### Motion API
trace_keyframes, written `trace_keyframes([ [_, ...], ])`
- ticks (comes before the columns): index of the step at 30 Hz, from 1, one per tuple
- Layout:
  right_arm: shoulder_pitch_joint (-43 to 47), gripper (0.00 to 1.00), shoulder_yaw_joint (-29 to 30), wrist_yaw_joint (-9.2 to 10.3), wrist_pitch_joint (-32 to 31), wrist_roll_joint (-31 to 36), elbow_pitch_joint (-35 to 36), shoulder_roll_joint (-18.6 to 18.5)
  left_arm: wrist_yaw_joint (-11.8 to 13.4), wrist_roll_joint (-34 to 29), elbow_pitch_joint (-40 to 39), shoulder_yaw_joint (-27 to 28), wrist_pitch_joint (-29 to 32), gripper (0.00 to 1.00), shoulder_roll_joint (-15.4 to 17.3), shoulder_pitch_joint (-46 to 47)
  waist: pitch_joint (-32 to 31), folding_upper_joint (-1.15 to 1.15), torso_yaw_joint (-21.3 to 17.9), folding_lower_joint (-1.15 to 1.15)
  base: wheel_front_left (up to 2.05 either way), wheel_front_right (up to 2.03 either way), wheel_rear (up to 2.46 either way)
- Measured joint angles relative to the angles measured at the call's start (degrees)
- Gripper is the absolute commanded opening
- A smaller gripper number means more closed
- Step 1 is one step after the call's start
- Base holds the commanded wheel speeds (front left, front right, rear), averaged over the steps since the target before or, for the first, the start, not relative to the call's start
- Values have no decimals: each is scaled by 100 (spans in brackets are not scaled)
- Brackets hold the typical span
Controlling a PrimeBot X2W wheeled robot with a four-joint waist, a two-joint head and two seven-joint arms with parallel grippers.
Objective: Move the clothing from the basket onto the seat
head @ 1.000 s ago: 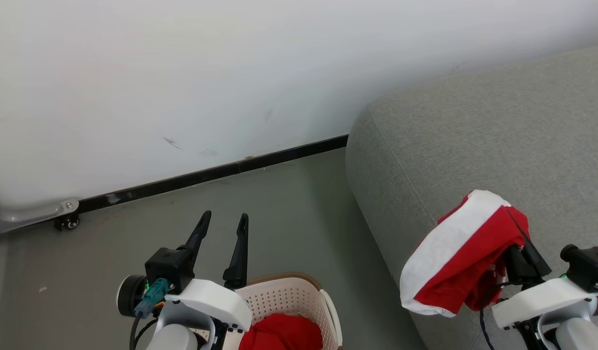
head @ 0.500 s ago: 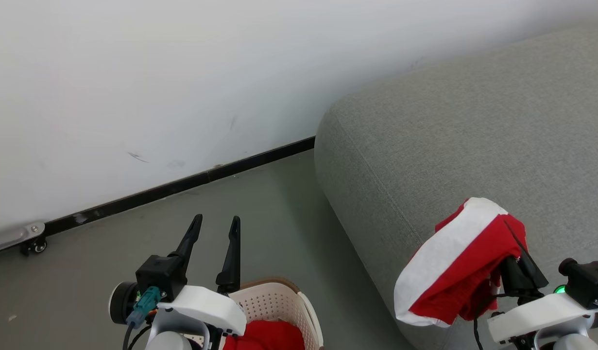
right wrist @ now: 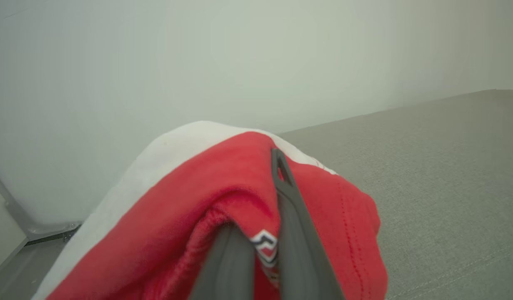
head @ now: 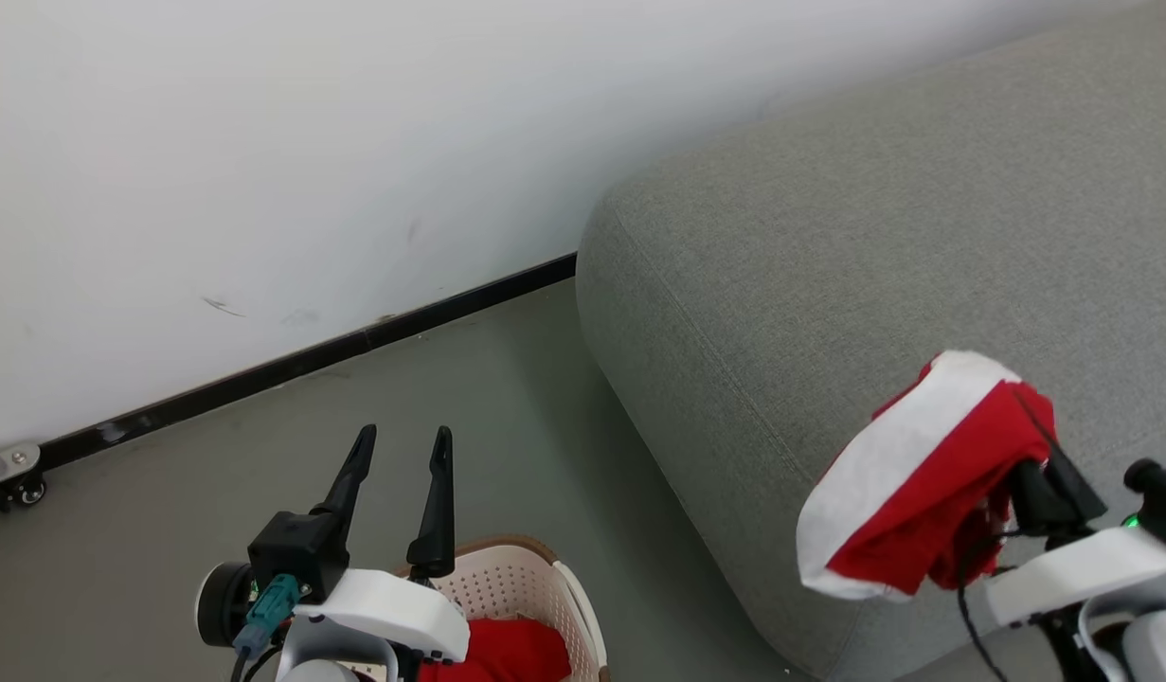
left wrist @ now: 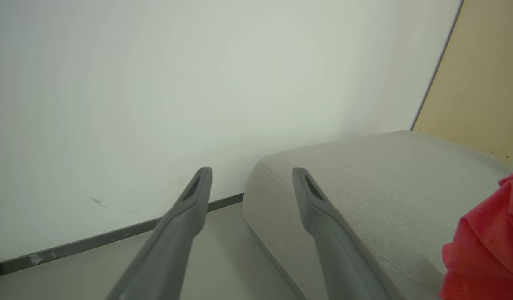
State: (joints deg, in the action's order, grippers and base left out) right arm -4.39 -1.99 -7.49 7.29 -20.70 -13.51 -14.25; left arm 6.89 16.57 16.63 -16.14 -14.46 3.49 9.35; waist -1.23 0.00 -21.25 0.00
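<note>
A red garment with a broad white band [head: 909, 483] hangs draped over my right gripper [head: 1026, 405], which is shut on it above the front edge of the grey seat [head: 876, 237]. In the right wrist view the cloth [right wrist: 198, 200] covers one finger, and the other finger [right wrist: 281, 175] lies on top of it. A plain red garment [head: 493, 654] lies in the cream basket [head: 516, 583] at the bottom edge. My left gripper [head: 403, 434] stands open above the basket's far rim, holding nothing. Its left wrist view shows the gripper [left wrist: 252, 171] and the seat [left wrist: 364, 175].
A white wall runs behind, with a black baseboard [head: 308, 355] at its foot. A small caster [head: 14, 493] sits at the far left. Grey floor [head: 507, 407] lies between basket, wall and seat. A beige panel [left wrist: 481, 83] stands behind the seat.
The head camera has turned right, so wall and seat slid left in view. My right gripper has carried the red and white garment further over the seat. The left gripper stays open.
</note>
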Motion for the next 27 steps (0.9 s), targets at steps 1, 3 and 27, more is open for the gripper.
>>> trace_keyframes([
  [1,-125,0,37,0,-57,-1,13,-80,0,-26,-22,13,0,100,1,1,21,0,-5,0,0,0,0],
  [3,-415,0,123,0,-162,-5,36,-201,1,-46,-75,32,0,100,4,1,64,0,-9,0,0,0,0],
  [27,-3047,0,993,0,-1074,-275,-950,-1039,122,-542,-798,146,-2,100,394,32,820,0,234,0,0,0,0],
])
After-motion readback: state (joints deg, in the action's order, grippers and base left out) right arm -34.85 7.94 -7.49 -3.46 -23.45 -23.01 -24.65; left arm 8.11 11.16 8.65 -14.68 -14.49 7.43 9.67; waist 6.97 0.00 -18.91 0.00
